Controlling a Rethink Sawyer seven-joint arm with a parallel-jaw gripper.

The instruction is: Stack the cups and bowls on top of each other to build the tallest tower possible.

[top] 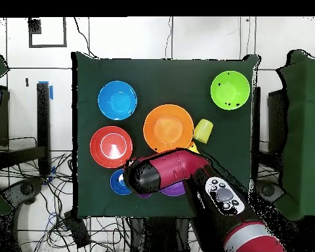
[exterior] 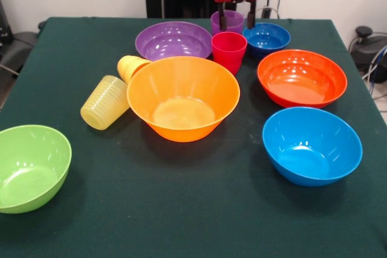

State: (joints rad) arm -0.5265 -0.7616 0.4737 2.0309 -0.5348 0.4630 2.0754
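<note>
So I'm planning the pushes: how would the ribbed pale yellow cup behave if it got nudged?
The ribbed pale yellow cup lies on its side, so it would probably roll, curving because it tapers. It looks like thin plastic, likely light enough to skid on the green tablecloth. It seems to touch the orange-yellow cup, which might shift too.

- The large round orange-yellow plastic bowl (exterior: 183, 98) looked glossy and smooth.
- The ribbed pale yellow plastic cup (exterior: 106, 102) had a ridged, translucent wall.
- Matt dark green cloth covered the table (exterior: 181, 209).
- The purple plastic cup (exterior: 227, 22) looked translucent.
</note>
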